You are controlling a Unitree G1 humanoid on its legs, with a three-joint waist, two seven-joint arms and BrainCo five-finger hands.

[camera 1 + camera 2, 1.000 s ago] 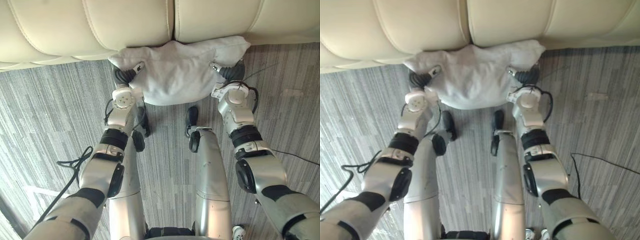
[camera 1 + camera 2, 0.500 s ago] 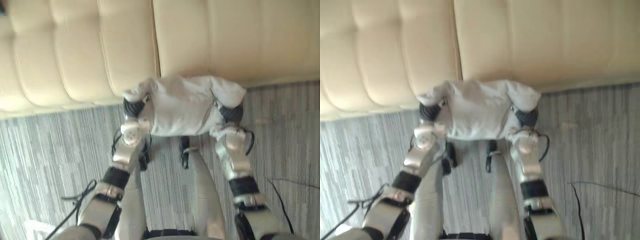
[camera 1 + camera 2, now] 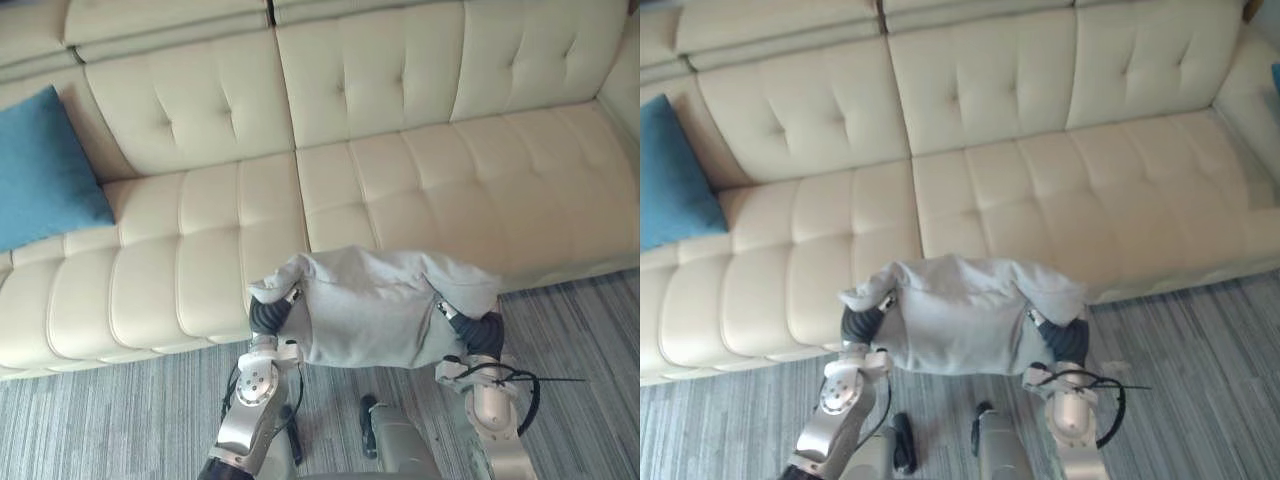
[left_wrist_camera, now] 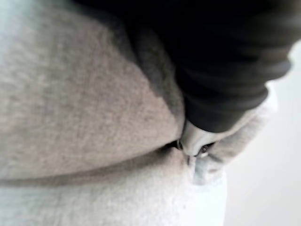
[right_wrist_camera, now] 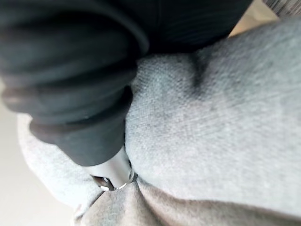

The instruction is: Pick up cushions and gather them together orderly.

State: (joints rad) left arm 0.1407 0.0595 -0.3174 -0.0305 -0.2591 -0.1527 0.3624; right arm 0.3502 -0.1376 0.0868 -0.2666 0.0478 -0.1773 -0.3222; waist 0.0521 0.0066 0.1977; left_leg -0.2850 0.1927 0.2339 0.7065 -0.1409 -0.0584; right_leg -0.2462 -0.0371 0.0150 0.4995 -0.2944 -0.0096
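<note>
The robot is holding a grey cushion (image 3: 375, 310) between its two hands, in front of the front edge of a cream sofa (image 3: 420, 180). The left hand (image 3: 266, 316) is pressing against the cushion's left end, and the right hand (image 3: 484, 334) is pressing against its right end. The cushion is hanging between them above the grey striped floor (image 3: 100, 420), and its fabric is bulging and folding over both wrists. Whether it is touching the sofa's seat, I cannot tell.

In each wrist view the dark ribbed cover is lying against the grey fabric, and only a small silver part is showing where the hand is sinking into it. The rest of each hand is hidden in the cushion, but both the left hand and the right hand are closed on it.

A blue cushion (image 3: 45, 170) is leaning upright against the backrest at the left end of the sofa, well apart from the grey one.
</note>
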